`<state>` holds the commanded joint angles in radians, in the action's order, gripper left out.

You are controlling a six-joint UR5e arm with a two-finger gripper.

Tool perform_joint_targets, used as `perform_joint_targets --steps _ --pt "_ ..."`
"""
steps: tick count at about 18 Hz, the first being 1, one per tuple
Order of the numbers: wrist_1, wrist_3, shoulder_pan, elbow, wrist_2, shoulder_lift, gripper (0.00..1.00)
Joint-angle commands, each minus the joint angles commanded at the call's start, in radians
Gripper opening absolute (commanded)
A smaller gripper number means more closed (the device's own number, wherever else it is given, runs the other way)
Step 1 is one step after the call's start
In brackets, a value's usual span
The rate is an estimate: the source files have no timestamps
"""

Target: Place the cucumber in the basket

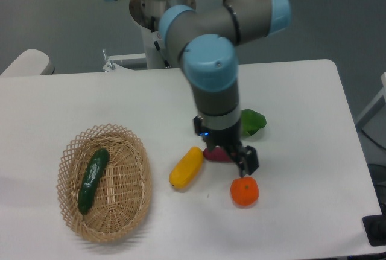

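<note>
The dark green cucumber [93, 180] lies lengthwise inside the tan wicker basket [136, 196] at the front left of the table. My gripper [240, 158] hangs from the arm well to the right of the basket, pointing down over the table. It sits between a purple piece [216, 155] and an orange fruit [244, 191]. Only one dark finger [249, 161] shows clearly, but the jaws stand fully open. Nothing is visibly held.
A yellow vegetable [186, 167] lies between the basket and the gripper. A leafy green vegetable [253, 122] lies behind the gripper, partly hidden by the arm. The white table's right edge [350, 151] is near.
</note>
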<state>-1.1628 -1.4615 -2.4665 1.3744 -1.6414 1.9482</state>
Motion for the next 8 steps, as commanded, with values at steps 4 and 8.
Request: perform_joint_targets --steps 4,8 --pt "0.0 -0.108 -0.032 0.0 0.005 -0.002 1.0" --pt "0.002 -0.114 -0.032 0.005 0.038 -0.002 1.0"
